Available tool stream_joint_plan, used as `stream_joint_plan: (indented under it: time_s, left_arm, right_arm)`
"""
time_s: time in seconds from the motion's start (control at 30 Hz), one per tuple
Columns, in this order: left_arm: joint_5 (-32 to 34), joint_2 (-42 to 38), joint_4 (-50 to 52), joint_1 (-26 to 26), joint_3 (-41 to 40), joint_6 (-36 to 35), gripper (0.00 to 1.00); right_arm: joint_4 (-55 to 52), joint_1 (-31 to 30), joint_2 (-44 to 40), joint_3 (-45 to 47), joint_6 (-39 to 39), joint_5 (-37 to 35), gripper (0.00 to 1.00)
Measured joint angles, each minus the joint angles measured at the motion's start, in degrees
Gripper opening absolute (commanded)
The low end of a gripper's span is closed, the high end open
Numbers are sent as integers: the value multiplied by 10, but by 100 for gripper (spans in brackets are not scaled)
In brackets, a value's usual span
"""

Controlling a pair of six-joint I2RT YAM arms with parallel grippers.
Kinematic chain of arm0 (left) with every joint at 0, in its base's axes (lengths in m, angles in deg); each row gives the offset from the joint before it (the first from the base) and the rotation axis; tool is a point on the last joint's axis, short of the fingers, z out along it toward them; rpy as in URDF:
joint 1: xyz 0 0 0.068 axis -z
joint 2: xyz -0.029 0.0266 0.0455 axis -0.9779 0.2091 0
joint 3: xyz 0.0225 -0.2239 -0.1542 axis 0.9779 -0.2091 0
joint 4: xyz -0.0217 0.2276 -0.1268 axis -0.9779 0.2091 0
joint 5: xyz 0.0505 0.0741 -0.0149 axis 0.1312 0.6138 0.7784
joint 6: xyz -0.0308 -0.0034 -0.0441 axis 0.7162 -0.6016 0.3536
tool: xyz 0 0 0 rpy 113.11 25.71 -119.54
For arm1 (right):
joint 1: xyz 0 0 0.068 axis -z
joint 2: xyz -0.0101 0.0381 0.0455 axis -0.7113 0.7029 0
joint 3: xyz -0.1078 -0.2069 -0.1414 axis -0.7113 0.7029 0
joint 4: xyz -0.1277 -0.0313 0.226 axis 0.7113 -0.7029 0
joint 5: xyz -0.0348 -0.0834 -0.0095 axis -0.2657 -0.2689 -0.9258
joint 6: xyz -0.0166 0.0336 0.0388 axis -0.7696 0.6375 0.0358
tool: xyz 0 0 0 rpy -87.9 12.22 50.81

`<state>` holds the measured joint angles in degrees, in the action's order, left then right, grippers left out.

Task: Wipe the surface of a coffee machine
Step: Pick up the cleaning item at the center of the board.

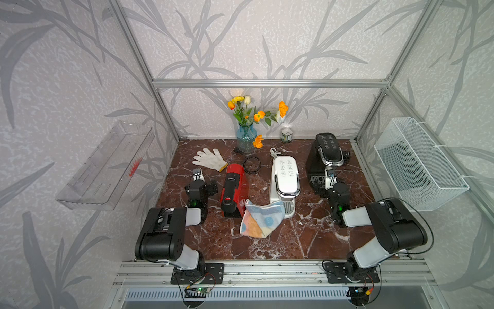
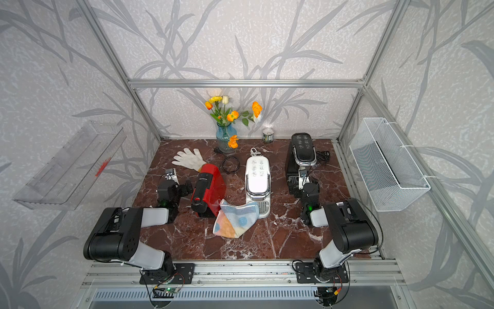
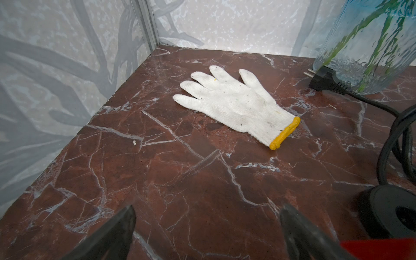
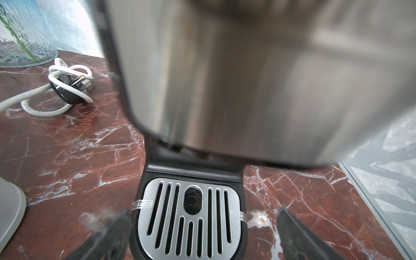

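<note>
Three coffee machines stand on the marble table: a red one (image 1: pixel 233 187), a white one (image 1: pixel 285 178) and a black one (image 1: pixel 324 157). A pastel cloth (image 1: pixel 261 218) lies crumpled between the fronts of the red and white machines, touching both. My left gripper (image 1: pixel 197 175) hovers left of the red machine, open and empty over bare marble (image 3: pixel 207 216). My right gripper (image 1: pixel 330 175) is open in front of the black machine. Its fingers straddle the slotted drip tray (image 4: pixel 191 213) below the shiny front (image 4: pixel 225 78).
A white glove (image 1: pixel 209 159) with a yellow cuff lies at the back left. A blue flower vase (image 1: pixel 246 137) and a small can (image 1: pixel 286 135) stand by the back wall. Black cord (image 1: pixel 251 164) and white cord (image 4: pixel 63 87) lie behind the machines. Wire basket (image 1: pixel 419 166) hangs on the right wall.
</note>
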<state>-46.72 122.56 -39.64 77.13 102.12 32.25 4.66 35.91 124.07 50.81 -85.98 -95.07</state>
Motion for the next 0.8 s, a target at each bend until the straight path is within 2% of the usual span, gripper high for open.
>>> stream_joint_plan:
  time_s: [0.17,0.53,0.63,0.8]
  left_arm:
    - [0,0,0,0,0,0,100]
    - [9,-3,9,0,4,0,100]
    - [23,-26,87,0,40,6,100]
    - [69,-93,216,0,117,56,100]
  right_arm:
    - [9,-10,0,5,-2,-21,99]
    - [141,-50,0,78,-32,-97,99]
    - [136,-61,-52,94,-40,-113,99]
    - [66,-82,-211,94,-38,-127,99]
